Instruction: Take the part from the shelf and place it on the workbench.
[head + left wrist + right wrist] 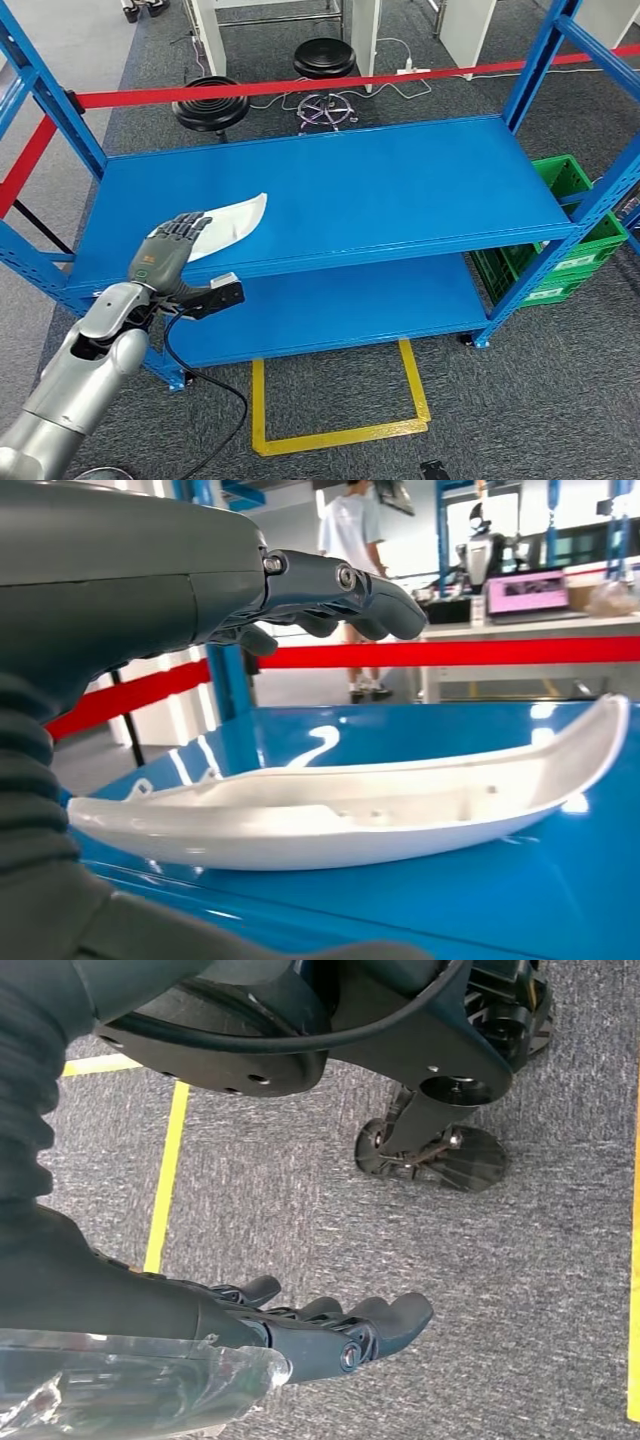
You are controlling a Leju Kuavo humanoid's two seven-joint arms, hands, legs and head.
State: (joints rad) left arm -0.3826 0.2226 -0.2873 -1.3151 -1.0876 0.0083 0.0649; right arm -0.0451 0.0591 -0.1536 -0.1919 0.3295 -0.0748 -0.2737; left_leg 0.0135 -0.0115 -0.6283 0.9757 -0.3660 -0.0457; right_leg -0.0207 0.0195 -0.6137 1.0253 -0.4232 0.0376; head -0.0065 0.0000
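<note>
Shelf [362,190] front edge: part [226,225] under left hand [170,250]

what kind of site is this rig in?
Likely a workshop or robot test lab: blue steel shelving holding a white moulded part, red barrier tape, yellow floor markings, and a green crate beside the rack.

A blue metal shelf [362,190] stands on grey carpet [528,400]. On its upper board a white curved part [230,222] lies flat near the front-left corner, lengthwise along the front edge. On the carpet, a green crate [573,245] sits at the shelf's right end, and yellow tape [340,435] marks a rectangle before the front edge.
</note>
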